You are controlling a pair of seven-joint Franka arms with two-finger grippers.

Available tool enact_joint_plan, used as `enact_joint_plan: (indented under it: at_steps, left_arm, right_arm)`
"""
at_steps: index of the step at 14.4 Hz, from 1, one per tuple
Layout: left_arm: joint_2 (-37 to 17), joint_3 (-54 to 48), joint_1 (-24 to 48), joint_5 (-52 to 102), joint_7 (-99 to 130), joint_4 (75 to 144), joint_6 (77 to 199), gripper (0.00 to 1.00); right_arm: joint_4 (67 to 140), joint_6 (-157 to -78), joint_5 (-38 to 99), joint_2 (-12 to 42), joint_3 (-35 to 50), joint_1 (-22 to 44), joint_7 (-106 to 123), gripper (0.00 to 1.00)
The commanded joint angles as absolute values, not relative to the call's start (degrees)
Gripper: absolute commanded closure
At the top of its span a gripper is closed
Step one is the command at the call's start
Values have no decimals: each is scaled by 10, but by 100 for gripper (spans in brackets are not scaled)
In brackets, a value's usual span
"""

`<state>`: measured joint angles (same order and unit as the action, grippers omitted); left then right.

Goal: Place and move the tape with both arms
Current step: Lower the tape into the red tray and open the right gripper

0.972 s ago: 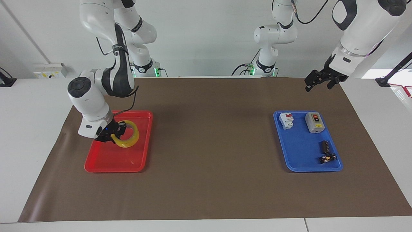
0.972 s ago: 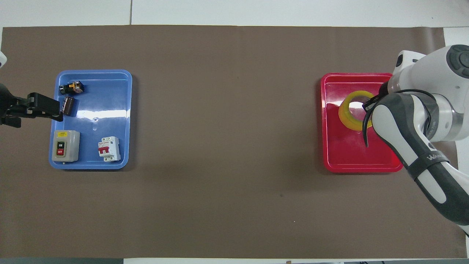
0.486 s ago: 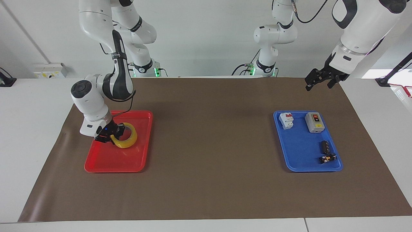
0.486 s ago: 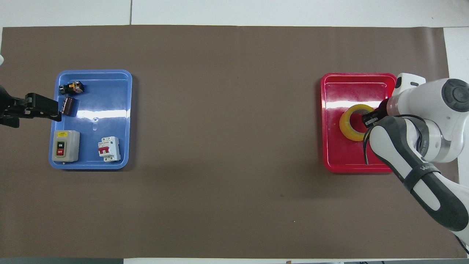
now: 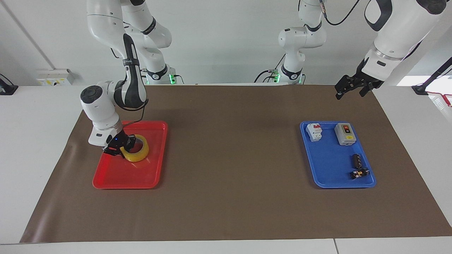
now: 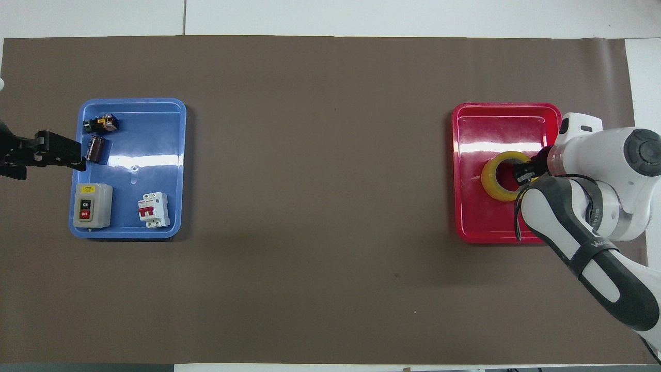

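A: Room around my right gripper [image 5: 122,147]?

B: Little. It sits low in the red tray [image 5: 116,176], clamped on the wall of the tape [image 5: 138,155]. The tray rim rings it on all sides. Above it I see nothing in the way.

A: Toward my left gripper [image 5: 348,88]?

B: Bare brown mat [image 5: 229,151] from the red tray to the blue tray [image 5: 328,165].

A: Under the left gripper?

B: It hangs over the blue tray, which holds a grey switch box [image 5: 344,134], a white breaker [image 5: 314,131] and two small dark parts [image 5: 357,166].
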<state>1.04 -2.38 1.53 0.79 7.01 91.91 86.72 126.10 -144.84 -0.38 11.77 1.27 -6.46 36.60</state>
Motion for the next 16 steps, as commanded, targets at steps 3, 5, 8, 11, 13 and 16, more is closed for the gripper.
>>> enact_joint_plan:
  at_steps: [3, 5, 8, 11, 13, 16]
  left_arm:
    - [25, -25, 8, 19, 65, 935, 878, 0]
    - [25, -25, 8, 20, 65, 935, 878, 0]
    - [25, -25, 8, 19, 65, 935, 878, 0]
    - [25, -25, 8, 19, 65, 935, 878, 0]
    - [25, -25, 8, 19, 65, 935, 878, 0]
    - [25, -25, 8, 20, 65, 935, 878, 0]
  right_arm:
    - [1252, -1445, 9, 108, 20, -74, 367, 0]
    - [1210, -1365, 10, 92, 20, -69, 335, 0]
    - [1199, -1306, -7, 42, 18, -62, 148, 0]
    - [1199, -1217, -33, -25, 19, -38, 38, 0]
    - [1179, -1165, -33, -55, 20, -27, -29, 0]
    - [1030, -1006, -23, -33, 22, -32, -66, 0]
